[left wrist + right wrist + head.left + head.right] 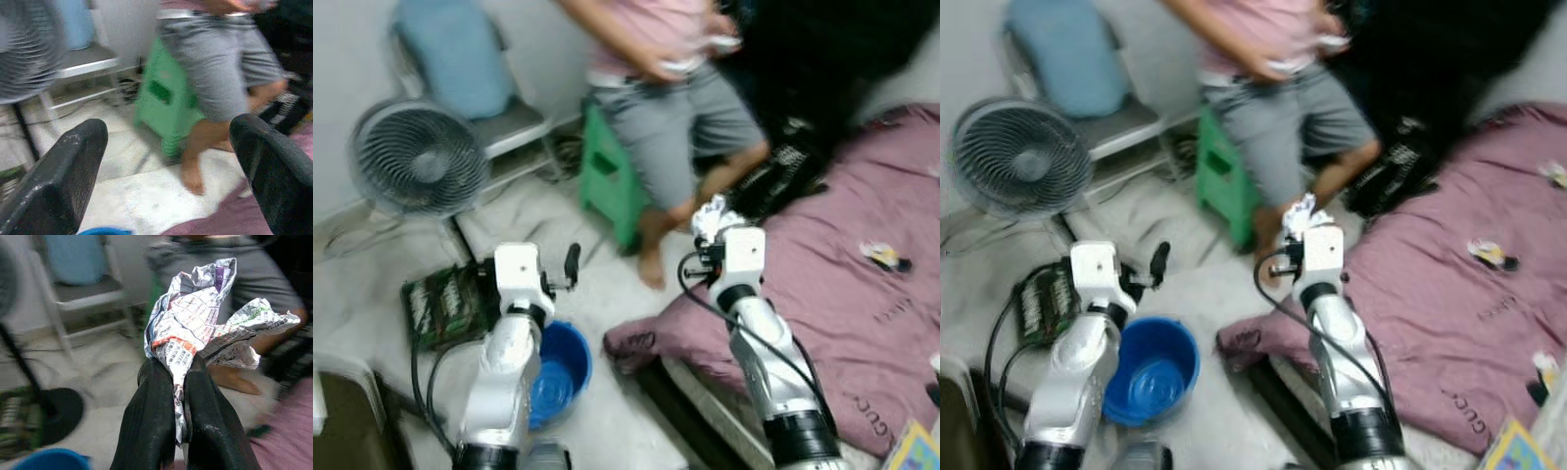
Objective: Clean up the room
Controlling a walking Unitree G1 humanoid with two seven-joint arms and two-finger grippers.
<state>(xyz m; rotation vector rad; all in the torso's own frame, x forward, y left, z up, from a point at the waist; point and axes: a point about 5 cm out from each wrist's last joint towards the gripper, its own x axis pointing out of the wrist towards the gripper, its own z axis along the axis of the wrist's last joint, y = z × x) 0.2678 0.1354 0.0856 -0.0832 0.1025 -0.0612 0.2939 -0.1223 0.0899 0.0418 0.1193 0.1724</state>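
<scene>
While the head camera blurs across a cramped bedroom, a mauve bedspread fills the robot's right side and a person on a green stool sits straight ahead, bare feet on the pale floor. Behind the stool stand a grey chair with a blue cushion and a floor fan. A blue bucket waits on the floor beside the left arm.

The right gripper is clenched on a crumpled newspaper wad, held up over the edge of the bed, well apart from the bucket. The left gripper hangs spread wide and empty above the floor near the bucket's rim.

Judging from the thin fold pinched between the fingers, the paper could slip free during the swing across, landing on the bed or floor. A wide sweep towards the bucket might also pass close to the person's legs.

Motion blur smears every view. The person's head is cut off, what the hands hold is unclear, and a dark heap at the head of the bed cannot be identified. A green, gridded object by the fan's base is unreadable, as are small bits on the bedspread.
</scene>
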